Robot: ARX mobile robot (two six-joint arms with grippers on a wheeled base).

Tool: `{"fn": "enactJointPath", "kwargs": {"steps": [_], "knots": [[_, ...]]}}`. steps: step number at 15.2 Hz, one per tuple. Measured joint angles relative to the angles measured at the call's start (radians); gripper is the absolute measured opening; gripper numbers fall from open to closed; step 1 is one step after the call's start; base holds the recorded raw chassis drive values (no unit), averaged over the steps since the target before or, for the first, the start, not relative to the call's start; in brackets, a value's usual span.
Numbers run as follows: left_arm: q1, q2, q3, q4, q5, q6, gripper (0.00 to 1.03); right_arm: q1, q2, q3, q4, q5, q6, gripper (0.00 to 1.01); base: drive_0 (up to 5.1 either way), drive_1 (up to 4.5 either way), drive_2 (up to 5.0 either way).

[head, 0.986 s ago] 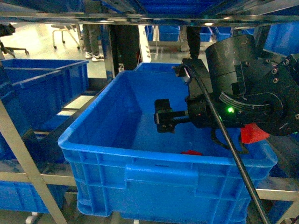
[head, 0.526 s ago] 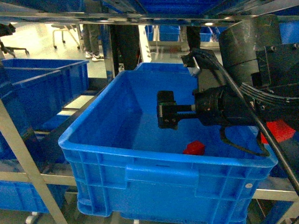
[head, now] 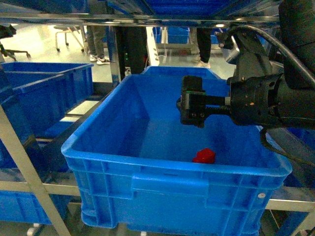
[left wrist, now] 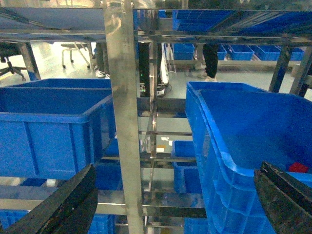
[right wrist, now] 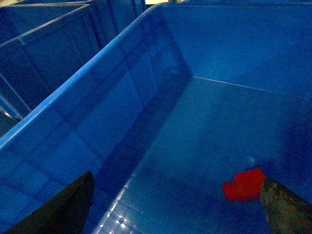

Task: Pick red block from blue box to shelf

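The red block [head: 204, 156] lies loose on the floor of a dark blue ribbed crate [head: 147, 169] that stands on the shelf [head: 24, 162]. My right gripper [head: 192, 107] hovers open inside the crate, above and a little behind the block. In the right wrist view the red block [right wrist: 243, 184] rests just inside the right fingertip [right wrist: 287, 209], and the right gripper [right wrist: 175, 214] holds nothing. My left gripper [left wrist: 173, 204] is open and empty, facing a steel shelf post [left wrist: 122, 97]. A sliver of the red block [left wrist: 298, 167] shows over the crate wall. The blue box is in view.
Another dark blue crate [head: 47, 96] sits to the left on the same tier, with more crates below. A shelf rail [head: 147, 19] runs close overhead. Slanted steel posts [head: 17, 147] cross the lower left. People and chairs stand beyond the rack.
My right gripper has risen and drawn back to the right inside the crate. The red block, half hidden by the crate wall a second ago, now lies in plain sight on the floor.
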Motion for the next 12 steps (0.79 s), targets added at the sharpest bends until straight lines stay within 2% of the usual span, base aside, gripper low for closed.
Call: {"fn": "enactJointPath", "kwargs": {"steps": [4, 7, 10, 12], "knots": [[0.0, 0.0, 0.0, 0.0, 0.0, 0.0, 0.98, -0.018, -0.068, -0.095, 0.031, -0.039, 0.033, 0.98, 0.0, 0.0, 0.0], [0.0, 0.0, 0.0, 0.0, 0.0, 0.0, 0.98, -0.031, -0.22, -0.211, 0.043, -0.079, 0.037, 0.98, 0.0, 0.0, 0.0], [0.0, 0.0, 0.0, 0.0, 0.0, 0.0, 0.98, -0.052, -0.351, -0.271, 0.043, -0.121, 0.045, 0.98, 0.0, 0.0, 0.0], [0.0, 0.0, 0.0, 0.0, 0.0, 0.0, 0.98, -0.097, -0.442, -0.355, 0.053, -0.125, 0.074, 0.98, 0.0, 0.0, 0.0]]}}
